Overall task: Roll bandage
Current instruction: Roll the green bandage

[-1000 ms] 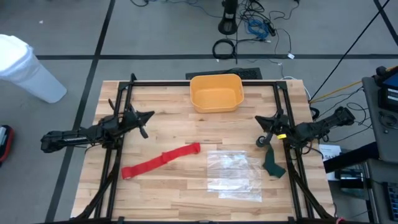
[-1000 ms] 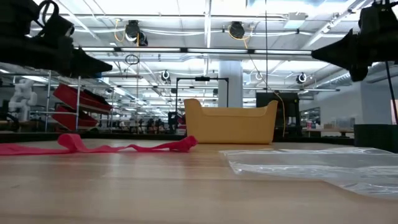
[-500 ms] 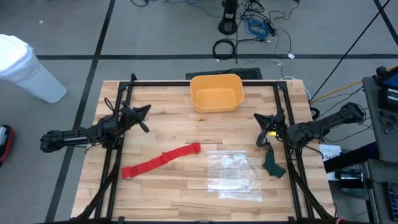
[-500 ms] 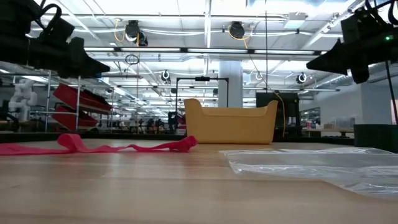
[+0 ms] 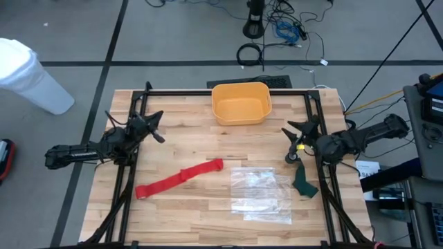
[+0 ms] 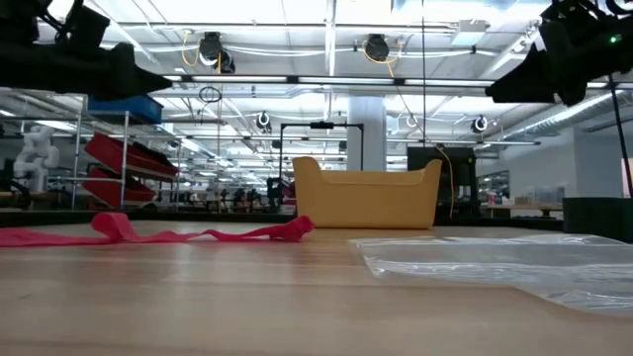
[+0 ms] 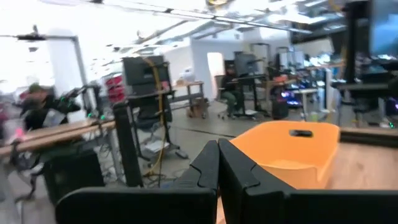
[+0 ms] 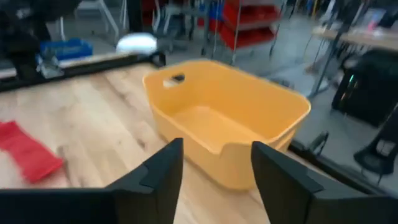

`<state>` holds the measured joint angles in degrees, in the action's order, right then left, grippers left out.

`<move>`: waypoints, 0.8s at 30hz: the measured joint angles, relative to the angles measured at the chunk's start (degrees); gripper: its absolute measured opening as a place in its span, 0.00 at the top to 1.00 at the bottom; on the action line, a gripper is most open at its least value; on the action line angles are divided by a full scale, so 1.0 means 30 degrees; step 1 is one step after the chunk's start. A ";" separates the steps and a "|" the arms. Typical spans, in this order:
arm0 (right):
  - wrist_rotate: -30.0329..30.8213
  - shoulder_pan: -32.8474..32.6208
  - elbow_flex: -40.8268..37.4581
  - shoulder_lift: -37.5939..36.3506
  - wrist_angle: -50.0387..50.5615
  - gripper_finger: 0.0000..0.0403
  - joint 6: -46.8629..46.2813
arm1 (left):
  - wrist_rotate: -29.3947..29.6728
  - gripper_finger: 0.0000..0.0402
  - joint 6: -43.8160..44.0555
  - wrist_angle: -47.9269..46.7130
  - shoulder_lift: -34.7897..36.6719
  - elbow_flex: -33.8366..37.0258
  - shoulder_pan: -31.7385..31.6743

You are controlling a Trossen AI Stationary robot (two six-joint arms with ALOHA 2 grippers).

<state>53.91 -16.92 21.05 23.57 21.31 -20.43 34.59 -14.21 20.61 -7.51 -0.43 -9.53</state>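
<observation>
The bandage (image 5: 178,179) is a long red strip lying flat and unrolled on the wooden table, slanting from near left to the middle; it also shows in the low view (image 6: 148,233), and one end in the right wrist view (image 8: 25,152). My left gripper (image 5: 158,126) hovers shut above the table's left side, far of the bandage; its fingers (image 7: 217,168) are together. My right gripper (image 5: 296,138) hovers open above the right side, its fingers (image 8: 214,168) apart with nothing between them.
A yellow bin (image 5: 240,102) stands at the far middle of the table. A clear plastic bag (image 5: 263,194) lies right of the bandage. A dark green cloth (image 5: 303,181) lies at the right edge, below my right arm.
My right gripper has turned toward the bin and opened. My left gripper has tipped upward and shifted slightly toward the far edge, staying shut. The bandage has not moved.
</observation>
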 joint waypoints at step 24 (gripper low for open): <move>-0.7432 0.5387 0.2422 0.5134 0.3949 0.57 -0.2260 | -0.2767 0.99 0.3526 -0.1013 -0.2097 -0.0175 -0.0033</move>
<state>31.61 -0.76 28.32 38.97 33.16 -27.21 26.29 -3.63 17.57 -13.80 -0.95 -9.63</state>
